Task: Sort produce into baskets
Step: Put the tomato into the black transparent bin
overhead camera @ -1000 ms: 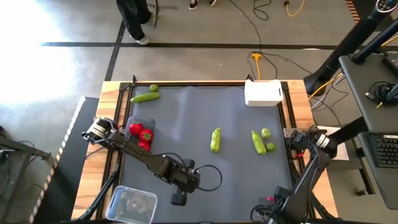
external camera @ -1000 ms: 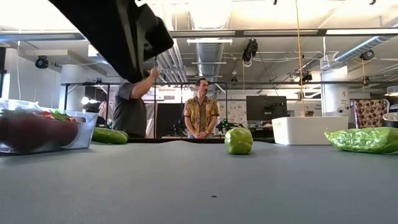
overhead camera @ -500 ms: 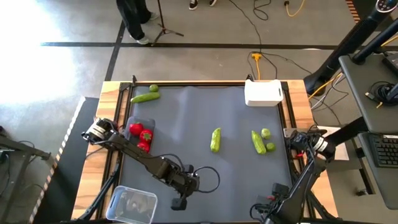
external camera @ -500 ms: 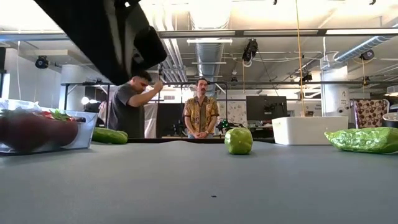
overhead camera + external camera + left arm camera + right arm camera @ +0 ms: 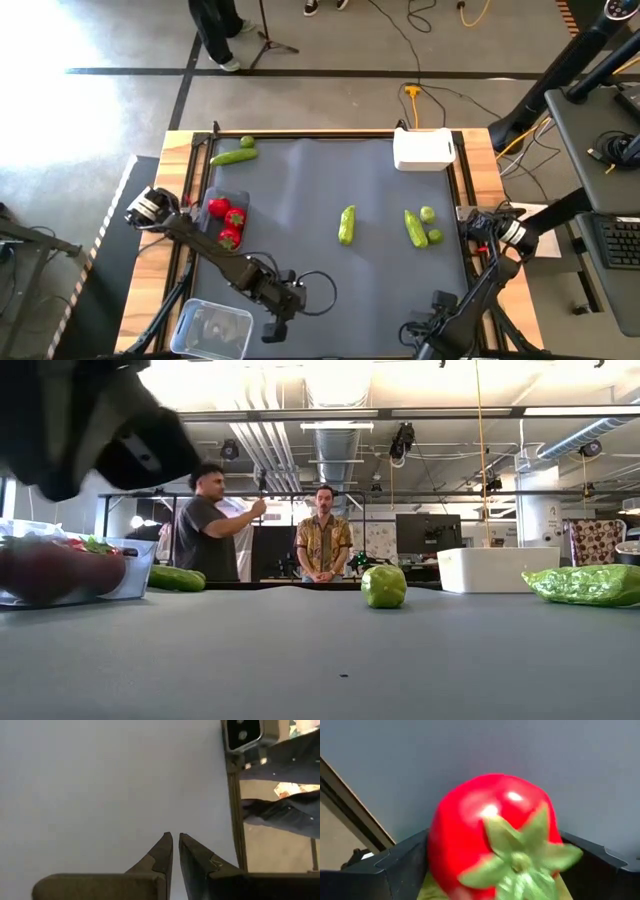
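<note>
Four cameras on my rig, one moment.
My high view looks straight down on the whole table. My low view sits at mat height, facing the room. Both share the white box. The left wrist view looks close down on bare mat; the right wrist view is filled by a red tomato.

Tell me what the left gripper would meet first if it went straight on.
Probably only the bare grey mat: in its wrist view the left gripper points across open mat, with the table edge off to one side. Depth is unclear.
</note>
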Robot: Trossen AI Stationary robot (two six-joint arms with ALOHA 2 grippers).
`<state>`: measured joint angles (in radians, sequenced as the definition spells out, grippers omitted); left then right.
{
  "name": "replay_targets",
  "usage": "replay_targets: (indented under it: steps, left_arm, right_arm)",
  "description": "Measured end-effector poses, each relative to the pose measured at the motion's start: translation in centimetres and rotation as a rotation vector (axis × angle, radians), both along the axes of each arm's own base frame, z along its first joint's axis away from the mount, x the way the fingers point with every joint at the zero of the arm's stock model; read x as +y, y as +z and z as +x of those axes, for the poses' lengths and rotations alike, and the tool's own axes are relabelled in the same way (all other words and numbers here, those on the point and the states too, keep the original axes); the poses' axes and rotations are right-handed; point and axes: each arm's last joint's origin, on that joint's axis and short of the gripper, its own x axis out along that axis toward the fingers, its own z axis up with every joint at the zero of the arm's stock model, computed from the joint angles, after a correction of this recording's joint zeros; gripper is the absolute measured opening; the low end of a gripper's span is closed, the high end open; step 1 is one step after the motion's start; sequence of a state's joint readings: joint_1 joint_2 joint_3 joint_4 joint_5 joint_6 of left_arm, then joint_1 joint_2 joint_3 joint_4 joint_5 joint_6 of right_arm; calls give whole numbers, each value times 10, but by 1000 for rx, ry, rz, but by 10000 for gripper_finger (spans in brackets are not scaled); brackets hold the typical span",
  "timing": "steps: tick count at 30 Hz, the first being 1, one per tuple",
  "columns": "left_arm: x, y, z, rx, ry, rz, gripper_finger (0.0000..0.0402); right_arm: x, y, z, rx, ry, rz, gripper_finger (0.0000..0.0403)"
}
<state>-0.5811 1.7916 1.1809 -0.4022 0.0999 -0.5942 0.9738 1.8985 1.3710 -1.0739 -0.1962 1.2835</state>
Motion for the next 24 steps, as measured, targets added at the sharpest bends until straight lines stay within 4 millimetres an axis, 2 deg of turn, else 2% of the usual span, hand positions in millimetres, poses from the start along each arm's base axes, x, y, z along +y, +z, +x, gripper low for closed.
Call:
replay_targets:
  steps: [6,10,13,16,20,24]
  left_arm:
    - [0,-4,-27,-45,63,-35,16]
    - [1,-8,-45,-100,111,-54,16]
    - [2,-12,-57,-121,135,-82,16]
    - [2,-15,-67,-140,154,-136,16]
    - [1,-24,-75,-154,168,-186,16]
    - [-3,-29,-81,-165,177,-218,16]
  right_arm:
    - [-5,-3,6,-24,5,4,321]
    - [-10,2,21,-37,12,39,291]
    - [-17,13,44,-77,19,87,291]
    - [-30,29,74,-189,34,90,291]
    - [-56,50,116,-398,104,22,293]
    - [-87,56,153,-557,112,-30,294]
